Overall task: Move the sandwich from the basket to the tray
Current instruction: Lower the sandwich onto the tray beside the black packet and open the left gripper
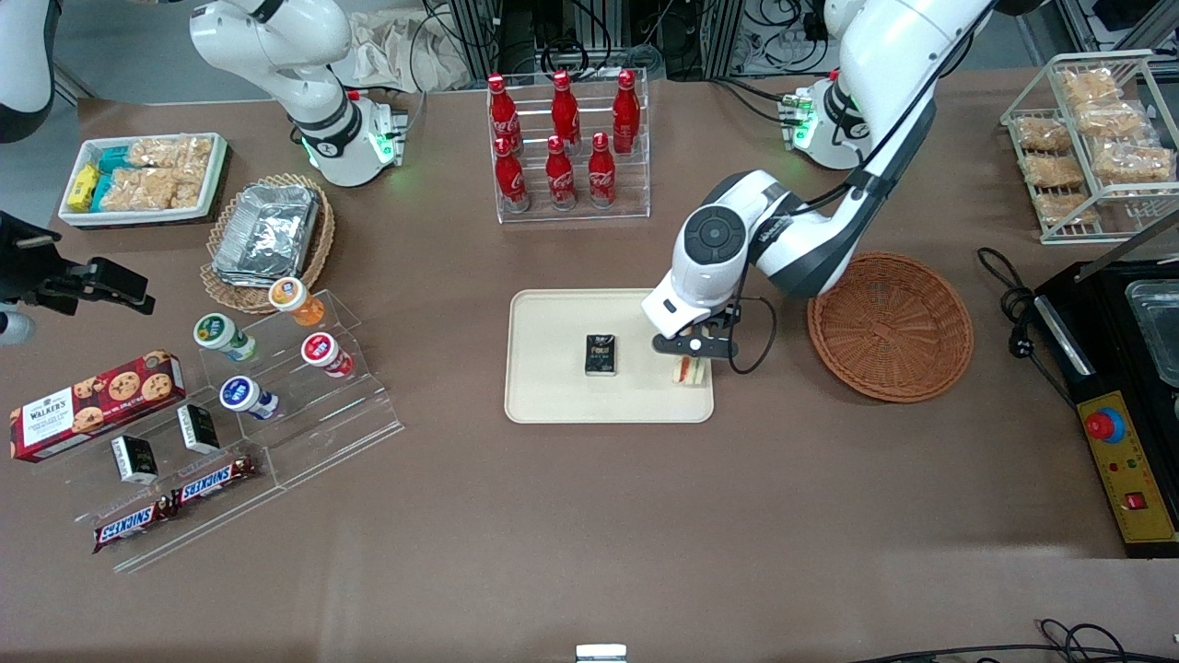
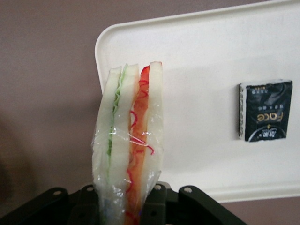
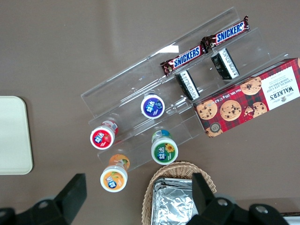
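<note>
The sandwich (image 1: 688, 370) is a plastic-wrapped white-bread wedge with green and orange-red filling stripes. My left gripper (image 1: 695, 354) is shut on it, with the dark fingers (image 2: 161, 199) pressing on both sides of the wrapped sandwich (image 2: 129, 145). It hangs low over the cream tray (image 1: 553, 368), near the tray's edge toward the working arm's end. I cannot tell whether it touches the tray (image 2: 201, 84). The reddish-brown wicker basket (image 1: 890, 327) stands empty beside the tray, toward the working arm's end. From the wrist, the gripper (image 2: 125, 206) shows only its fingertips.
A small black packet (image 1: 601, 355) lies on the tray's middle, also seen from the wrist as the black packet (image 2: 265, 116). A rack of red bottles (image 1: 565, 138) stands farther from the front camera. A black machine (image 1: 1119, 387) sits at the working arm's end.
</note>
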{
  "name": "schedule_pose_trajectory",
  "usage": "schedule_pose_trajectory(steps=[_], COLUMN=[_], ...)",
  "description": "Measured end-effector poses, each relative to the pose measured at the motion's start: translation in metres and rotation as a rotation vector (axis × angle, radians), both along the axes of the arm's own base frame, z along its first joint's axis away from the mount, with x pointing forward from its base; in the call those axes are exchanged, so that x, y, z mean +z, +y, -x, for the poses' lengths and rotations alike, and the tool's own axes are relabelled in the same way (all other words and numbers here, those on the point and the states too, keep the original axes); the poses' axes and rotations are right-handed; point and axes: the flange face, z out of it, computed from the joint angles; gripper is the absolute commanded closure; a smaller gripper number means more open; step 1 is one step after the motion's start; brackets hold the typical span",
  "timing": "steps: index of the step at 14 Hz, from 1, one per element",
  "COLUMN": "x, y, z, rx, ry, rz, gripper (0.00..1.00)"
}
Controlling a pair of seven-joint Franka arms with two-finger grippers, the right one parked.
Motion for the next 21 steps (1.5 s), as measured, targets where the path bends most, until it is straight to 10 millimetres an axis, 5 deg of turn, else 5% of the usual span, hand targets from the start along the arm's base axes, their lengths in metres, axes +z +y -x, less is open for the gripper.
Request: schedule_pose_trajectory(steps=[5,8,9,10,11,12,21], x=[-0.036,-0.04,-0.041,-0.042,-0.044,-0.046,-0.04], y=[-0.008,-0.012,-0.012,-0.013,-0.013,-0.014,-0.018], z=[-0.007,-0.016,-0.017,-0.018,-0.018,-0.017,-0.023], rx=[-0.014,-0.007,-0.006,-0.006,-0.006,-0.007,0.006], ry=[-0.01,-0.008,-0.008,-0.006,-0.003,0.0,-0.014], rz=[-0.022,-0.008,-0.005,-0.004,-0.004,-0.004,0.005], gripper=[1.0,1.0,0.91,0.69,0.14,0.0,0.0])
